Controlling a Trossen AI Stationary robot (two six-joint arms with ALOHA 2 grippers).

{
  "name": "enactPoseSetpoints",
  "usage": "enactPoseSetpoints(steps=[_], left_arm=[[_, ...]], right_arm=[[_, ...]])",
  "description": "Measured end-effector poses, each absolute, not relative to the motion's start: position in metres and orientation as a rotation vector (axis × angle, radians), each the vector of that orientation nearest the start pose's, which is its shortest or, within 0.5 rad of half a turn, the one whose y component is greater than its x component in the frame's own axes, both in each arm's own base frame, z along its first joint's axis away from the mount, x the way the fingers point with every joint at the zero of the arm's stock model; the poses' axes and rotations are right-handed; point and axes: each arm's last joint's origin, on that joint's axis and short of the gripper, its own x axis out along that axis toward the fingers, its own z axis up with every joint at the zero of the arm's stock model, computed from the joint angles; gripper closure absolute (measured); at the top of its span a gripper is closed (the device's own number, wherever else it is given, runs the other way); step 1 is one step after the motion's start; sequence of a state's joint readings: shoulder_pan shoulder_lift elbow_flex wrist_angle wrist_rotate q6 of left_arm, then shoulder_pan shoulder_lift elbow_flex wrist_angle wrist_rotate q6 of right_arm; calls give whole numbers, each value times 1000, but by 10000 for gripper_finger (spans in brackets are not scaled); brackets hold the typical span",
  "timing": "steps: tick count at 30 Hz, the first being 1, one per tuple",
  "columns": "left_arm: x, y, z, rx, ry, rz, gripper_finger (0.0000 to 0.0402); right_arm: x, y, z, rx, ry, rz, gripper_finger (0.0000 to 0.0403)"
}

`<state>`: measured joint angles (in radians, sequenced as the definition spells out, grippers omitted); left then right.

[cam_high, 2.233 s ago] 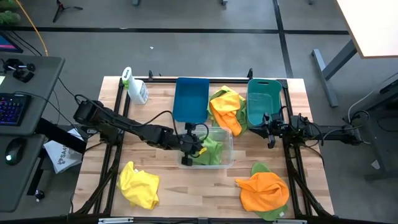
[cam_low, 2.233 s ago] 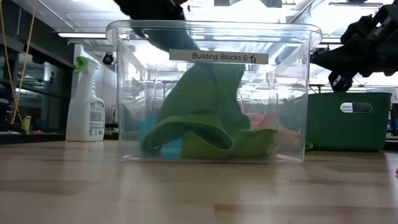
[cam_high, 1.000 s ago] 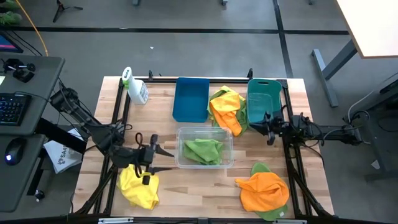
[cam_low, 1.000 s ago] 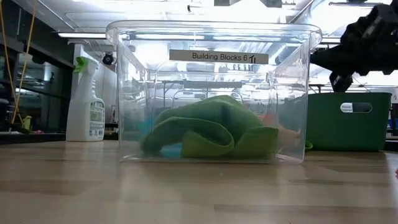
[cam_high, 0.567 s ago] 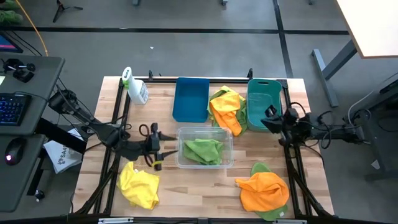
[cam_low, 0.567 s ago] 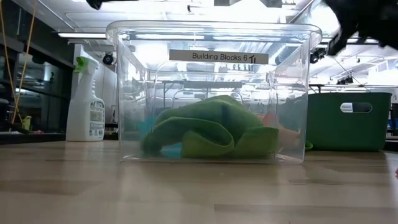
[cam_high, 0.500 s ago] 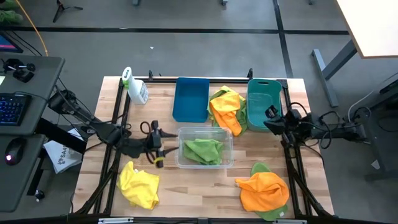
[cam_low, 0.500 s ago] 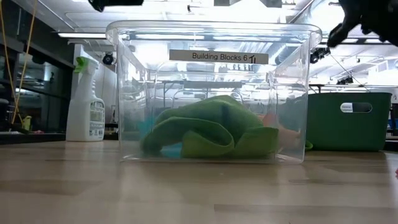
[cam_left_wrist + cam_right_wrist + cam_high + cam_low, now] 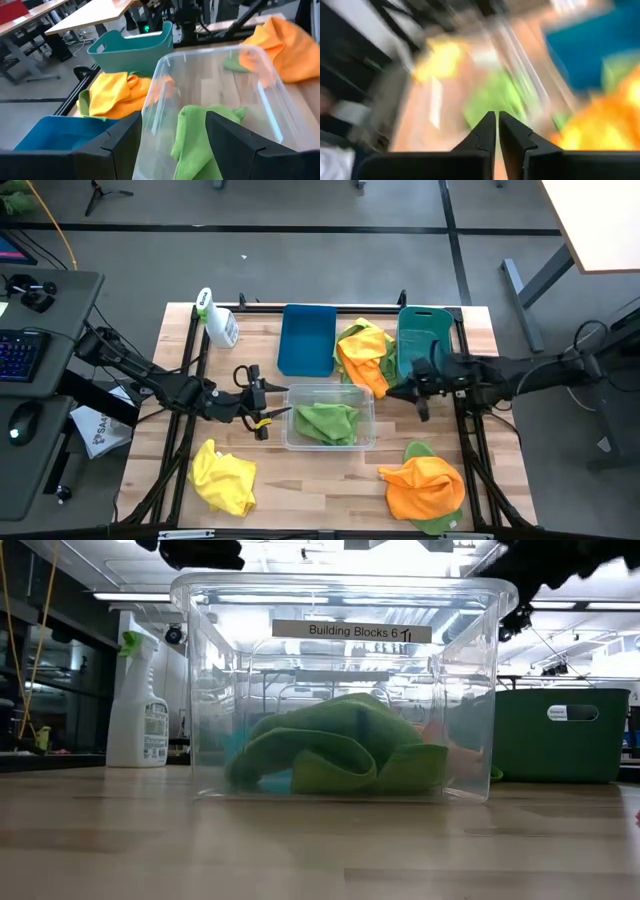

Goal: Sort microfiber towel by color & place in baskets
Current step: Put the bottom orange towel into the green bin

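Observation:
A green towel (image 9: 325, 422) lies bunched on the floor of the clear bin (image 9: 290, 418) at mid-table; it also shows in the low view (image 9: 340, 755). My left gripper (image 9: 262, 410) is open and empty just off the bin's left wall; its wrist view looks into the bin at the towel (image 9: 195, 135). My right gripper (image 9: 405, 392) is shut and empty, above the table by the bin's far right corner, next to a yellow, orange and green towel pile (image 9: 362, 355). A yellow towel (image 9: 225, 477) and an orange towel (image 9: 425, 488) lie on the table near its front edge.
The blue bin (image 9: 307, 338) and the teal bin (image 9: 422, 338) stand at the far side with the towel pile between them. A white spray bottle (image 9: 217, 320) stands at the far left corner. A green towel edge (image 9: 432, 525) shows under the orange one.
My left gripper has gone from the green towel in the clear bin up and toward the table's left, to just off the bin's left wall, and has opened wider. My right gripper has swung toward the table's left, from beside the teal bin to the clear bin's far right corner.

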<state>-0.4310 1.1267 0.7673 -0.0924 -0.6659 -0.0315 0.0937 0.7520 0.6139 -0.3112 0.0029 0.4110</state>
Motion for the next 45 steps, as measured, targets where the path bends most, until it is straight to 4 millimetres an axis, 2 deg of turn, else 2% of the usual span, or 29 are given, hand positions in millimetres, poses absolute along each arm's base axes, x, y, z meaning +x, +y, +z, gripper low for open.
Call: enactPoseSetpoints(steps=[5, 11, 16, 19, 23, 29, 39, 45], left_arm=[[222, -83, 268, 211, 429, 239, 193], [220, -86, 266, 104, 440, 217, 193], [216, -99, 268, 64, 414, 158, 193], [212, -111, 271, 51, 373, 115, 193], [206, -125, 275, 43, 327, 78, 193], [202, -142, 276, 32, 278, 54, 193], [201, -146, 277, -10, 255, 45, 193], [201, -146, 277, -41, 254, 42, 193]], right_arm=[[178, 31, 279, 567, 875, -195, 350], [196, 68, 265, 787, 1405, -357, 307], [198, 110, 254, 807, 1818, -453, 285], [189, 135, 254, 728, 1964, -545, 280], [176, 165, 254, 681, 1979, -605, 279], [170, 202, 250, 816, 1843, -559, 279], [162, 206, 248, 815, 1667, -713, 279], [163, 207, 245, 812, 1670, -752, 279]])
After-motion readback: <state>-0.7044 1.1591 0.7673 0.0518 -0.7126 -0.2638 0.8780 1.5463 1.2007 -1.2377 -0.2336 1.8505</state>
